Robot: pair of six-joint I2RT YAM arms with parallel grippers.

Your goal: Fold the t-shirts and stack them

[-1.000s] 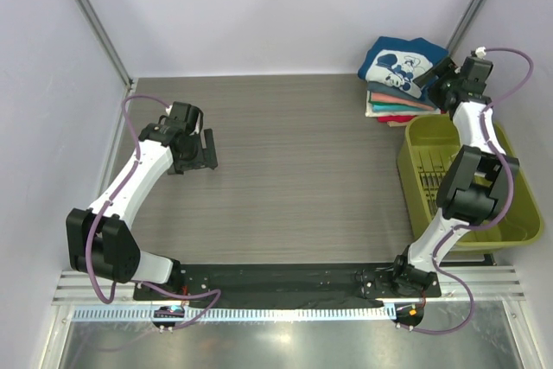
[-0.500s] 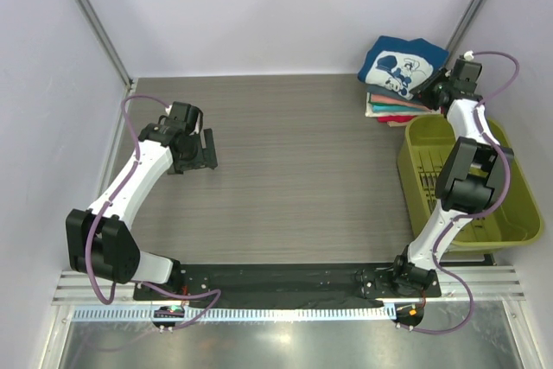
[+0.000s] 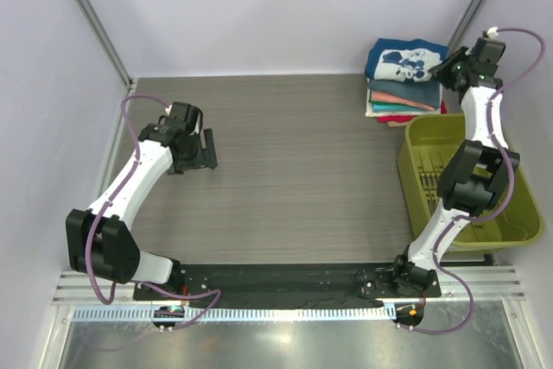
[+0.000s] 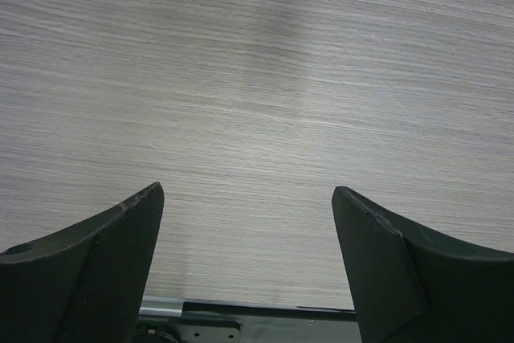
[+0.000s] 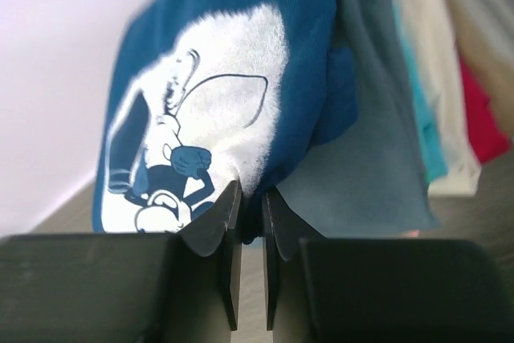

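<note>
A stack of folded t-shirts (image 3: 399,103) sits at the table's far right corner. On top lies the navy-blue t-shirt with a white cartoon-mouse print (image 3: 404,60) (image 5: 210,110). My right gripper (image 3: 448,66) (image 5: 251,202) is shut on that shirt's near right edge, the cloth pinched between its fingers. Below it the right wrist view shows slate-teal (image 5: 369,134), white and red layers. My left gripper (image 3: 207,149) (image 4: 247,222) hangs open over bare table at the left, nothing between its fingers.
An olive-green plastic basket (image 3: 422,170) stands at the right, just in front of the stack, with the right arm reaching over it. Pale walls close in the table at the back and both sides. The wood-grain table (image 3: 294,162) spreads between the arms.
The right gripper has closed onto the navy shirt's edge and shifted back and to the right, pulling the shirt squarer on the stack. The left arm has not moved.
</note>
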